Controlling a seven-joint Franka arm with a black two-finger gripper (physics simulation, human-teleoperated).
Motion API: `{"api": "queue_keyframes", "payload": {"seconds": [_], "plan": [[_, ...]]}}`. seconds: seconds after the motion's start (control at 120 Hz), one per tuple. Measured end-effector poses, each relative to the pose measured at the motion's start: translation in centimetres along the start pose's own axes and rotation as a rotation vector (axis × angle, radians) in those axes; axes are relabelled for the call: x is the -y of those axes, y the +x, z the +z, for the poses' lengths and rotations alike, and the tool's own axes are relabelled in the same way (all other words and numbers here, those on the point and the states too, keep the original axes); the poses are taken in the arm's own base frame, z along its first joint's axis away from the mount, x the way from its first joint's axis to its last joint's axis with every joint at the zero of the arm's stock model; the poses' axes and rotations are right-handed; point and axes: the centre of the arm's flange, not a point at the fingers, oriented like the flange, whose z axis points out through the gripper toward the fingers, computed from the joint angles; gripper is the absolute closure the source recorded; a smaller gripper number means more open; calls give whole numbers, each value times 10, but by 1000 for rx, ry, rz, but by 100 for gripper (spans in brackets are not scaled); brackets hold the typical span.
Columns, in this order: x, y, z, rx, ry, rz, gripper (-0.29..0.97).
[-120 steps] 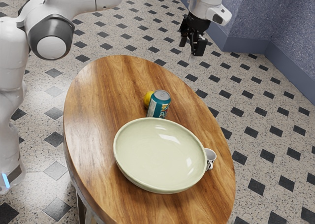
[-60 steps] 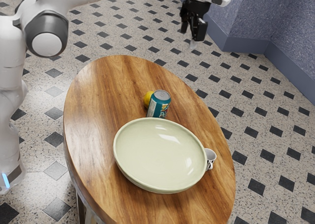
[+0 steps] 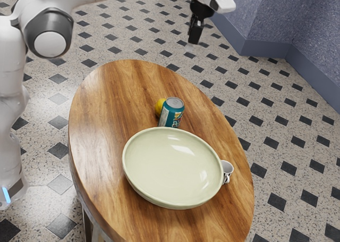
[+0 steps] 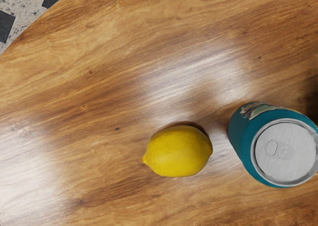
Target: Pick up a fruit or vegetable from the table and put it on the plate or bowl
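A yellow lemon (image 3: 159, 106) lies on the oval wooden table (image 3: 114, 96), touching or nearly touching a teal drink can (image 3: 172, 112) on the side away from the plate. The wrist view looks straight down on the lemon (image 4: 178, 151) with the can (image 4: 276, 144) upright beside it. A wide pale green plate (image 3: 170, 167) sits nearer the table's front. My gripper (image 3: 193, 39) hangs high above the table's far edge, well above the lemon, seen edge-on, open and holding nothing.
A small white cup (image 3: 227, 172) stands at the plate's rim on the exterior view's right, near the table edge. A blue wall base (image 3: 276, 45) runs behind the table. Bare wood surrounds the lemon on the side away from the can.
My hand has risen, shifted toward the exterior view's left and turned about its axis, so the fingers now line up edge-on. Lemon, can and plate have not moved.
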Motion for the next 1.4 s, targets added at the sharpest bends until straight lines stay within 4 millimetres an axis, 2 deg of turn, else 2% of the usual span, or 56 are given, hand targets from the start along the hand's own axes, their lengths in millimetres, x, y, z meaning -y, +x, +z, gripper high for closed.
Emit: {"api": "queue_keyframes", "payload": {"seconds": [0.083,0.175,0.25,0.317,0.425,0.517,0.675,0.767,0.933,1.108,1.217,1.4], "plan": [[3,1,12,1,-25,133,0],[17,-8,16,-17,-42,233,0],[18,-7,18,-26,-48,324,0],[17,-1,31,-17,-65,401,0],[14,8,66,-6,-107,511,0],[16,8,82,-29,-123,578,0],[18,-10,82,-95,-125,670,0],[19,-17,97,-107,-136,709,0],[22,-18,121,-111,-138,759,0],[14,-19,142,-125,-144,814,0],[5,-24,147,-147,-134,846,0],[13,-35,149,-154,-92,855,0]]}}
